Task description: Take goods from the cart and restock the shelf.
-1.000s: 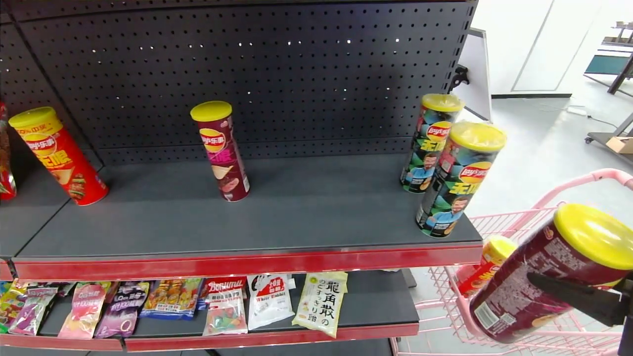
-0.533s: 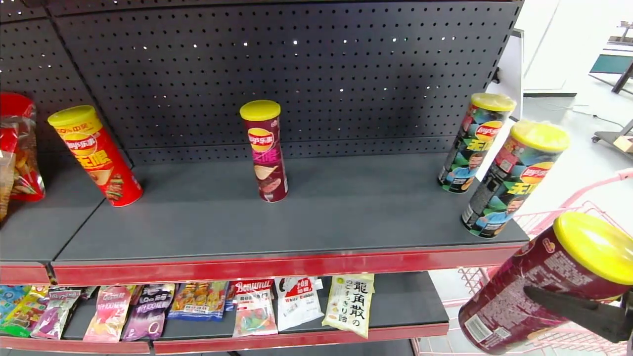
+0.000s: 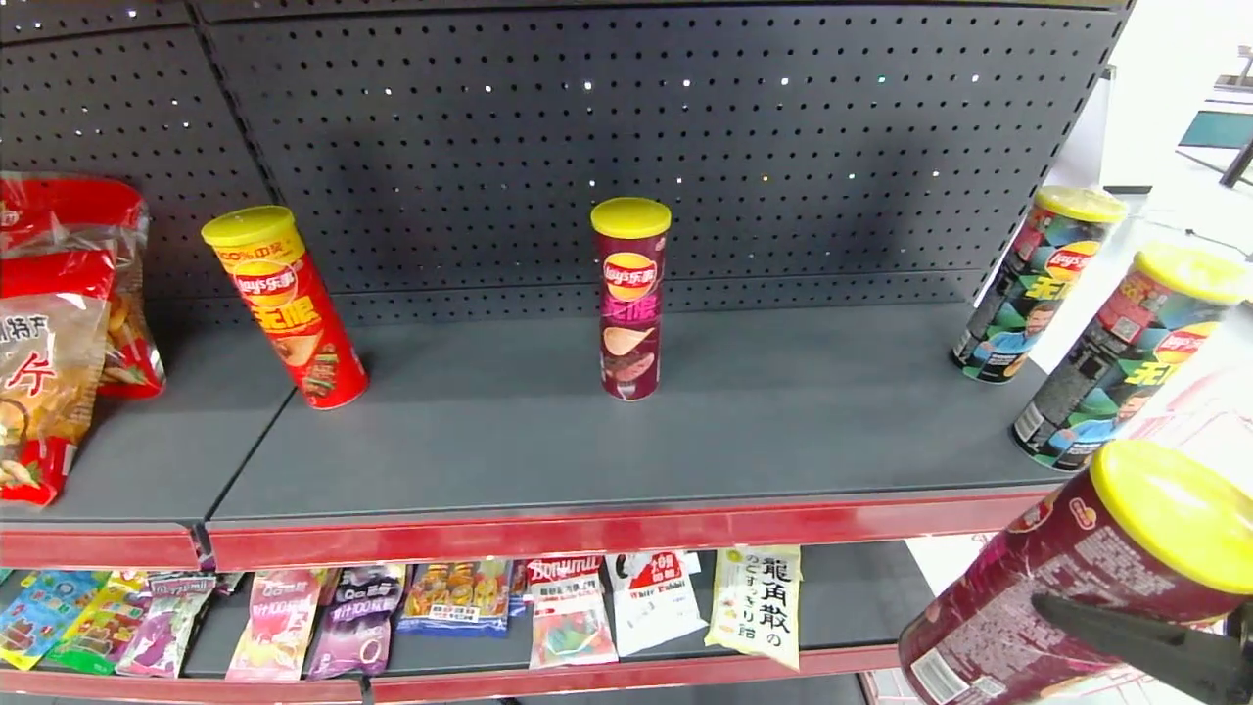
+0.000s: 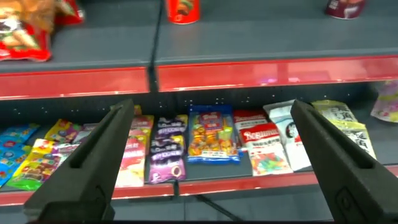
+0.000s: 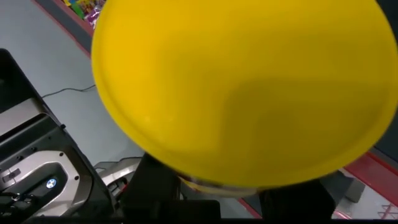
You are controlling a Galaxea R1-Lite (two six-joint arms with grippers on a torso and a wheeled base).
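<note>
Two grippers we log: the right gripper (image 3: pixel 1067 607) clamped on a tilted maroon cylindrical crisp can (image 3: pixel 1067 563) with yellow plastic lid, low off the right end of the dark grey metal shelf (image 3: pixel 587 460); the left gripper (image 4: pixel 211 107) spread wide, empty.

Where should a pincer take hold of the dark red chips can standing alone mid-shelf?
Probably around the middle of the dark red can, coming straight from the front and closing on its left and right sides. It stands upright, tall and round, with bare shelf on both sides; the pegboard panel behind blocks the rear.
</note>
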